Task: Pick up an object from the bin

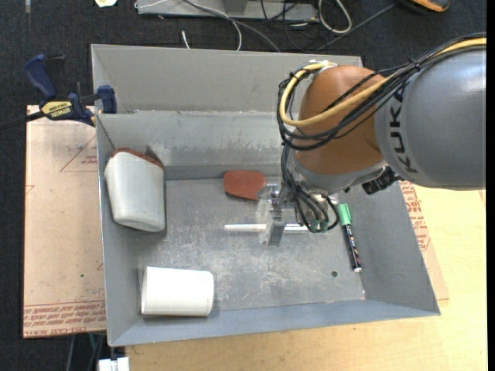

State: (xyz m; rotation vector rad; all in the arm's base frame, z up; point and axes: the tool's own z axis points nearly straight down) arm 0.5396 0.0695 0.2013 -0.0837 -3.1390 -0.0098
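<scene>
My gripper (274, 219) is low over the middle of the bin, open, one fingertip toward the back wall and one toward the front. A thin white stick (244, 227) lies flat on the floor, and its right end reaches past the front fingertip. Just behind and left of the gripper lies a flat red-brown piece (243, 184). To the right, a black marker with a green cap (349, 236) lies along the right wall, just right of the arm's cables.
A white cup (137, 191) with a red-brown thing behind it lies on its side by the left wall. A white cylinder (177, 291) lies at the front left. The arm's orange cover hangs over the bin's back right.
</scene>
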